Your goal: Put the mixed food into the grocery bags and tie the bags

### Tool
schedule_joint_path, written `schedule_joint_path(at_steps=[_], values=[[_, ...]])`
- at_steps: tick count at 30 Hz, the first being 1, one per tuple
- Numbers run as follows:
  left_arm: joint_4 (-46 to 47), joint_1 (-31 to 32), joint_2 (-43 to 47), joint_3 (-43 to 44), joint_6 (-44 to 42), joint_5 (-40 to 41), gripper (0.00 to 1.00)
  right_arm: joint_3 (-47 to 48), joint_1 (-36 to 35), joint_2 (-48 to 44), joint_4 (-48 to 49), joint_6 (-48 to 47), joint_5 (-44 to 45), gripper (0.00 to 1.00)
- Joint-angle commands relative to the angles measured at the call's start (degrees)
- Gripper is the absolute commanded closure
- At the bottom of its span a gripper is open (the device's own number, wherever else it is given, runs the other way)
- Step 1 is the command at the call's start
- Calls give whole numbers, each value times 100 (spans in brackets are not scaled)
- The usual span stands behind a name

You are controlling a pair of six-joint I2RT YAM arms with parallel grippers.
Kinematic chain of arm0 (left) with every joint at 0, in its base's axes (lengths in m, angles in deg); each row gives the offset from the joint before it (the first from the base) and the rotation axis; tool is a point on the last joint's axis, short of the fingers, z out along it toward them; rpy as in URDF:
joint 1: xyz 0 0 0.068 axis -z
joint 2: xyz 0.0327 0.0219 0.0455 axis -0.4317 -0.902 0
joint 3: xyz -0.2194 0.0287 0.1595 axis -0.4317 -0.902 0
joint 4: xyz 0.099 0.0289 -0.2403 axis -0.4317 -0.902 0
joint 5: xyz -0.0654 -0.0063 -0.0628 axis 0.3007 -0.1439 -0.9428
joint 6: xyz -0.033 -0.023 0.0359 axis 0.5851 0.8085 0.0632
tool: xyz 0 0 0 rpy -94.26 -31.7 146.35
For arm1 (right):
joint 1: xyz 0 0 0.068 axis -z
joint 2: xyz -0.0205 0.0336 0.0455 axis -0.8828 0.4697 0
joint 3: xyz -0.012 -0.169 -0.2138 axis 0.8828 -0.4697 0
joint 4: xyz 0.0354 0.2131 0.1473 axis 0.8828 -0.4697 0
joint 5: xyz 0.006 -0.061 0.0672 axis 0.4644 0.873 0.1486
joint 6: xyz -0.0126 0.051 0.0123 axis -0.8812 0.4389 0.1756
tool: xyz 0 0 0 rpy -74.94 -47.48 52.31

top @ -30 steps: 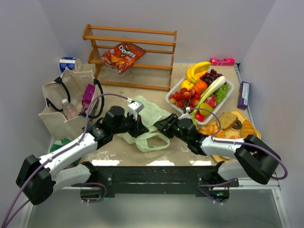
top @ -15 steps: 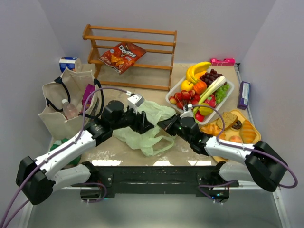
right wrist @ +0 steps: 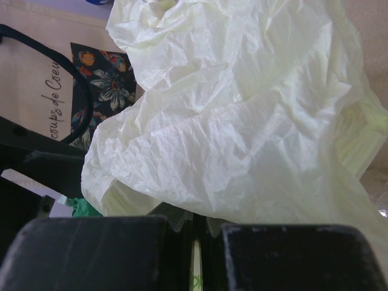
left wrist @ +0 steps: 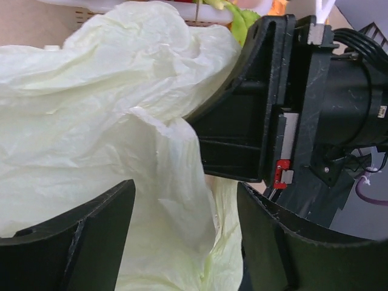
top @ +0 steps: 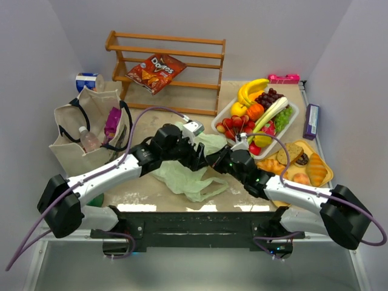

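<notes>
- sandy tabletop (top: 163, 118), beige tote (top: 73, 145) at far left with a bottle (top: 89, 139) in it. where's the thin bag?
- pale green bag (top: 182, 179) lies crumpled mid-table. my left gripper (left wrist: 185, 236) has its jaws spread around a fold, and my right gripper (right wrist: 194, 254) is pressed together, pinching the film.
- risk?
- if i pull now, the film could tear or slip from that one pinch. then the mouth won't open for the fruit (top: 254, 109) at right.

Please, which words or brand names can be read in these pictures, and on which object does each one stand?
"Doritos": on the red chip bag on the wooden rack.
"coups de Coeu", partly hidden: on the beige tote.
The purple box and the blue and white container: print too small to read.
No print shows on the pale green bag.
</notes>
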Motion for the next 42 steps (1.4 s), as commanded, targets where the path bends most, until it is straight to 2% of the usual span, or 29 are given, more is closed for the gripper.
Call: schedule_joint_path(at_steps=[1,3,4,6,7,9,12,19,27,30,33,36,40,41,42], values=[[36,178,-89,286,-106,314,28,204,-46,-157,-17,-210,266,100],[27,179,-203,269,-62,368,38,222,-46,-183,-26,-280,266,100],[27,187,-238,260,-27,429,60,222,-46,-236,-60,-333,284,100],[18,179,-256,260,0,587,83,222,-46,-315,-192,-403,345,100],[-43,170,-230,268,35,831,100,248,-46,-446,-297,-526,485,100],[-61,30,-72,260,70,765,100,257,-37,-674,-717,-693,678,100],[-70,-646,253,207,211,255,100,318,-46,-1210,-1507,-1088,1319,100],[-649,-1806,956,286,-79,192,100,249,-46,-2143,-2653,-1528,2278,100],[-1238,-3194,1800,84,-545,851,100,388,-28,-2468,-3171,-2107,2876,100],[-1449,-3416,2099,101,-659,1360,100,652,-2,-2460,-3382,-2609,3035,100],[-1511,-3504,2275,163,-677,1642,100,933,42,-2425,-3557,-3049,3026,100],[-1424,-3504,2354,207,-650,1538,100,1162,51,-2424,-3568,-3295,2825,100],[-993,-3434,2512,-73,-826,-110,100,1346,51,-2346,-3041,-3760,1842,100],[-932,-3382,2521,-118,-826,-220,97,1416,51,-2206,-2962,-3752,1500,100],[-835,-3303,2530,-136,-818,-317,83,1495,51,-2118,-2848,-3752,1253,100]])
